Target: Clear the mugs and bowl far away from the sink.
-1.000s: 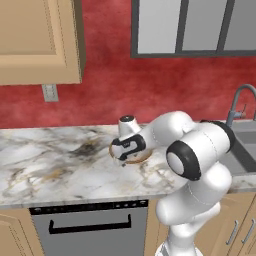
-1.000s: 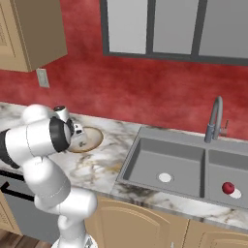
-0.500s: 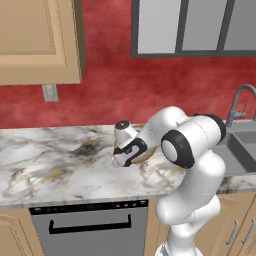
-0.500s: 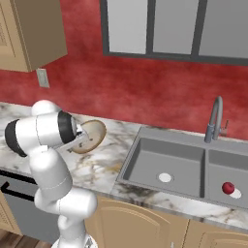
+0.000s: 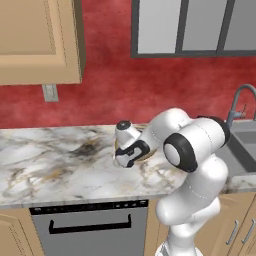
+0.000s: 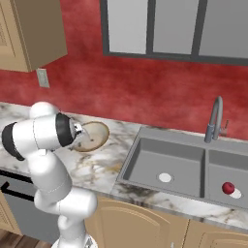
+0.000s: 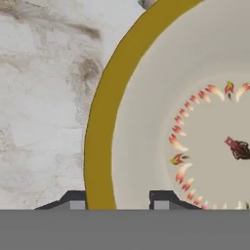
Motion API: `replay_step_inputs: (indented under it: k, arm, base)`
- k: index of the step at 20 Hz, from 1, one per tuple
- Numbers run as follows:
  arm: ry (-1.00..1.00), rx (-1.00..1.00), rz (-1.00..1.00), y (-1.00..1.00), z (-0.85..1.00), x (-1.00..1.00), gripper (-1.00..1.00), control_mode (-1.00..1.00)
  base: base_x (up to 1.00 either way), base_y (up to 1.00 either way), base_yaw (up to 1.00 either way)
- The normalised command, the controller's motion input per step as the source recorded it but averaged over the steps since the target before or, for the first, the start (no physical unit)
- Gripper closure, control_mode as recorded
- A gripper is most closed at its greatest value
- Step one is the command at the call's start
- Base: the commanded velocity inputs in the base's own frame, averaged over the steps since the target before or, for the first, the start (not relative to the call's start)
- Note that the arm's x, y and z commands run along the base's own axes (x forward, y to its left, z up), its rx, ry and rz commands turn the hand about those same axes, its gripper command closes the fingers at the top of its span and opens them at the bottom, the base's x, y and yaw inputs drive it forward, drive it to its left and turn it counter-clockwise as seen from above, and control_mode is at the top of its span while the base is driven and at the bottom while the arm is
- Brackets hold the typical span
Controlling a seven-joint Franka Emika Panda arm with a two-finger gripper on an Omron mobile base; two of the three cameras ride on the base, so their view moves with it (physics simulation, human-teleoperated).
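The bowl point(image 7: 195, 97), wide and shallow with a tan rim and a cream inside with a red pattern, lies on the marble counter point(image 5: 50, 165) left of the sink point(image 6: 164, 160). My gripper point(image 7: 117, 200) points down over the bowl's left edge. One fingertip point(image 7: 73, 201) stands just outside the tan rim, the other inside the bowl with a small gap showing. In the left base view the hand point(image 5: 127, 150) covers most of the bowl point(image 6: 94, 135). The mugs are out of view.
The two-basin sink has a curved tap point(image 6: 215, 118) behind it and a small red object point(image 6: 227, 188) in its right basin. A dishwasher front point(image 5: 90, 230) sits under the counter. A wall cabinet point(image 5: 37, 40) hangs above on the left.
The jaws have narrowed from wide open around the bowl's rim. The arm has lowered the hand onto the bowl's left edge.
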Motion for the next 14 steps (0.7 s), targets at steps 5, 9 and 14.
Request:
replay_step_inputs:
  k: [5, 9, 14]
  arm:
    - [0.03, 0.0, 0.0, -0.04, 0.45, -0.21, 1.0, -1.0]
    - [-0.03, -0.03, 0.0, 0.05, 0.35, -0.35, 1.0, -1.0]
    - [-0.21, -0.03, 0.0, 0.02, 0.33, -0.61, 1.0, -1.0]
  base:
    - [0.0, 0.0, 0.0]
    - [0.0, 0.0, 0.0]
    - [0.0, 0.0, 0.0]
